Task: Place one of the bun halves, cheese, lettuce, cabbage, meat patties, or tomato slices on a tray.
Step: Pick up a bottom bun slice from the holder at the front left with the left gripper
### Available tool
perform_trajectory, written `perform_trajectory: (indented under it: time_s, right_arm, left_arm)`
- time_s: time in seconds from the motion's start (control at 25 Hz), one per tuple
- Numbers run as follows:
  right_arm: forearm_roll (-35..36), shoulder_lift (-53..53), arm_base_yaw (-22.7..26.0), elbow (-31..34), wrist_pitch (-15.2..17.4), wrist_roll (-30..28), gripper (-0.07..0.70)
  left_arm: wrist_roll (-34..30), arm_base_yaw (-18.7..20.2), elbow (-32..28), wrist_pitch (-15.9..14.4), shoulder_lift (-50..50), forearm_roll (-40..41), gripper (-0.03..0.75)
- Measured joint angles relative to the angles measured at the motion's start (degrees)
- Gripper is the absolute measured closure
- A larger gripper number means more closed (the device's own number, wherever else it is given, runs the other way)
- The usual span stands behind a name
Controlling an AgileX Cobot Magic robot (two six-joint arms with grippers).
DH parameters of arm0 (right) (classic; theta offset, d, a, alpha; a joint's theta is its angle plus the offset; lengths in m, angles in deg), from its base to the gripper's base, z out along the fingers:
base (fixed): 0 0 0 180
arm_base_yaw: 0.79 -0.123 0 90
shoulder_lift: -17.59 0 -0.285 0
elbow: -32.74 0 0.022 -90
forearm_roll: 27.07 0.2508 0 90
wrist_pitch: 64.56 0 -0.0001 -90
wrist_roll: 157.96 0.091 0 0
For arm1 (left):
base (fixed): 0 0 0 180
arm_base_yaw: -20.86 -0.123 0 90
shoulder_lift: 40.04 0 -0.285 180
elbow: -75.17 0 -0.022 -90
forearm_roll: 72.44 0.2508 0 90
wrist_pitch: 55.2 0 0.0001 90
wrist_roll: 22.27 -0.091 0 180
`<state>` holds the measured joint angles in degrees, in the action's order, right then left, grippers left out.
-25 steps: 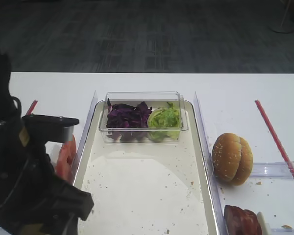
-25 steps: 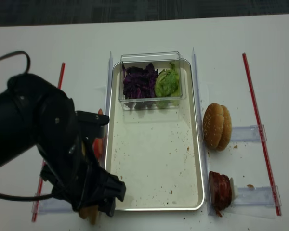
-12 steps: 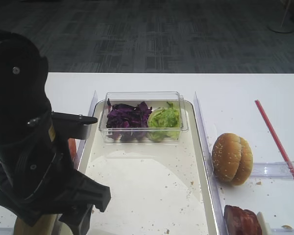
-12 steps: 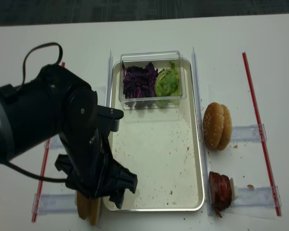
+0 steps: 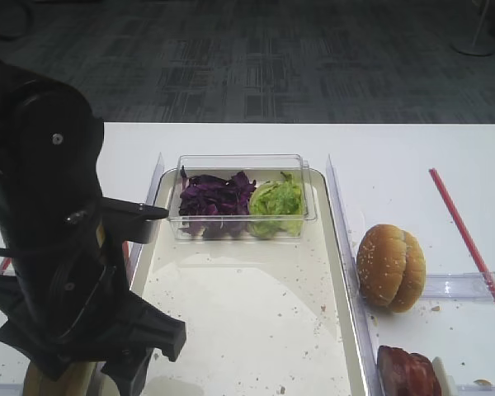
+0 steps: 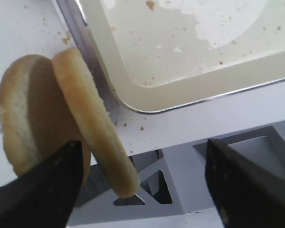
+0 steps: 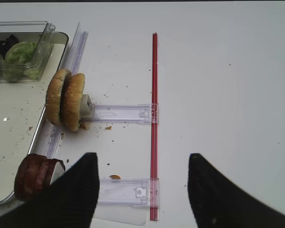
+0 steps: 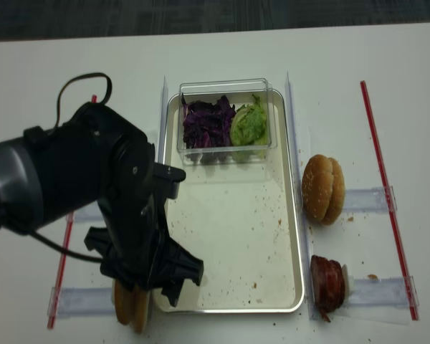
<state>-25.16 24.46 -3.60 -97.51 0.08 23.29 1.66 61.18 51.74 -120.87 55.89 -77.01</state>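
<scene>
The left gripper (image 6: 142, 190), jaws spread above the tray-side one of the bun halves (image 6: 61, 118) standing on edge at lower left beside the tray (image 6: 133, 95), could pinch both or topple one if it closes off-centre.

The middle of the tray (image 8: 233, 236) is bare and open from above; the clear box (image 8: 224, 115) fills its far end; the left arm (image 8: 100, 193) hangs over the tray's left rim, blocking that side; sesame bun halves and meat patties (image 8: 327, 281) crowd the right rim.
</scene>
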Motion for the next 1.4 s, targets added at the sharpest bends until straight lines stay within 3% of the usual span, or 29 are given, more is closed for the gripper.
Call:
perform_trajectory:
  time_s: [0.2,0.52,1.0,1.4]
  right_arm:
    - [0.0,0.0,0.0,0.0,0.0,0.0,0.186]
    - [0.0,0.0,0.0,0.0,0.0,-0.1,0.186]
    - [0.0,0.0,0.0,0.0,0.0,-0.1,0.186]
    - [0.0,0.0,0.0,0.0,0.0,-0.1,0.186]
  left_arm:
    - [0.0,-2.0,0.0,0.96,0.35,0.0,0.229]
    - [1.98,-2.26,0.0,2.64,0.35,-0.21,0.304]
    - [2.72,-2.26,0.0,2.0,0.35,-0.21,0.319]
    - [3.0,-2.26,0.0,0.85,0.35,0.14,0.402]
